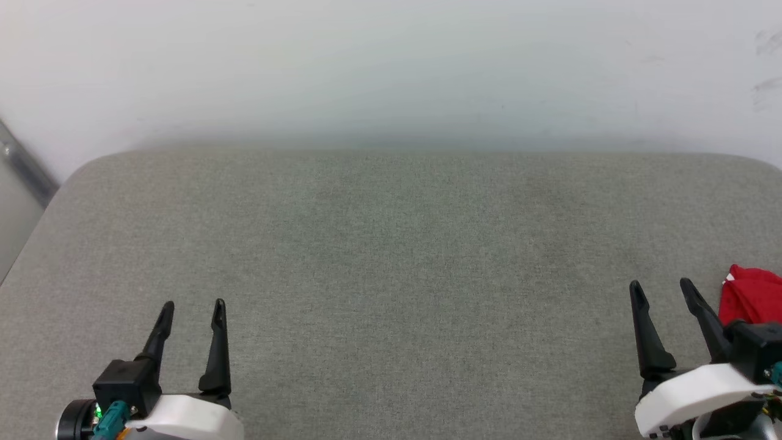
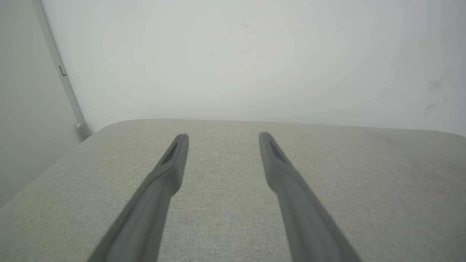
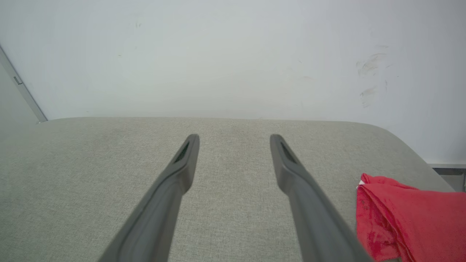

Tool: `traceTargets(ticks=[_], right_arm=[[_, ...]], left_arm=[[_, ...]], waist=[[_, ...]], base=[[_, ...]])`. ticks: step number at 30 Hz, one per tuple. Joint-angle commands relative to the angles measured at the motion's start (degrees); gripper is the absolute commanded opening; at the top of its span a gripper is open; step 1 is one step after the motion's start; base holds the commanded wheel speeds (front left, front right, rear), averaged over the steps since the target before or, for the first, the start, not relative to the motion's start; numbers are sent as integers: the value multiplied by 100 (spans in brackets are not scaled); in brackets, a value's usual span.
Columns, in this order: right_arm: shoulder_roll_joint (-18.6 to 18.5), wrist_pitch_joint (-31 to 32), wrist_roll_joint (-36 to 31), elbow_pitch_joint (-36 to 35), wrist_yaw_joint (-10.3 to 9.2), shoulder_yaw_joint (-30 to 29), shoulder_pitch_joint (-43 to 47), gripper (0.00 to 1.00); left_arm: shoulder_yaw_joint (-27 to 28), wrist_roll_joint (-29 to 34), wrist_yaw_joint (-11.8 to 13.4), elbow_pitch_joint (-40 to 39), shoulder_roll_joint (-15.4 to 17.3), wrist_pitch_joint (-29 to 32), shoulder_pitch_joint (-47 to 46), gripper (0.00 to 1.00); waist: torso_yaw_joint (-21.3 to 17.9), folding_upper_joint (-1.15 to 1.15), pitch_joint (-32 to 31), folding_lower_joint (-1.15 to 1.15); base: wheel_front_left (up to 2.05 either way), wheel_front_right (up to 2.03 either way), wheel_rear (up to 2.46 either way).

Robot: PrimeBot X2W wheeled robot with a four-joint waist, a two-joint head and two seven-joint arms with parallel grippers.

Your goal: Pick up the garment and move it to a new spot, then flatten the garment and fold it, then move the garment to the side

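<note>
The bunched red garment (image 1: 754,300) lies just right of the right gripper (image 1: 660,284). Its fingers, like the left gripper (image 1: 194,303) fingers, stand apart.

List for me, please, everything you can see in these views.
garment: one, red with a little white, bunched at the table's right edge
table: one, grey fabric top, across the foreground
wall: one, white, behind the table
metal strip: one, grey, far left against the wall
left claw: one, dark fingers, open, near left
right claw: one, dark fingers, open and holding nothing, near right beside the garment
</note>
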Motion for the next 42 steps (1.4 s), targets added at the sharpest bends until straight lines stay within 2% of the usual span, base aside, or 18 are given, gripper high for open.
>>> traceTargets(ticks=[1,13,26,27,30,42], right_arm=[[7,38,3,-145,-3,11,184,100],[9,149,31,-584,-3,90,489,100],[9,178,26,-594,-3,134,430,100],[0,180,26,-584,-1,134,436,0],[1,171,91,-462,-1,154,462,0],[-54,168,1560,-106,-1,165,247,0]], left_arm=[[-22,40,-28,-6,-5,-35,87,100],[-103,93,-11,146,-35,-29,235,100],[-111,23,51,232,-52,-6,170,100],[-108,41,50,227,-43,9,174,0],[-123,-22,32,306,-114,31,199,0],[229,-1107,-283,449,-389,344,52,0]], waist=[[-35,0,-80,1],[-211,0,-187,1],[-240,0,-120,1],[-240,0,-118,1],[-240,0,-116,1],[-232,0,-101,1]], base=[[0,0,0],[0,0,0],[0,0,0],[0,0,0],[0,0,0],[0,0,0]])
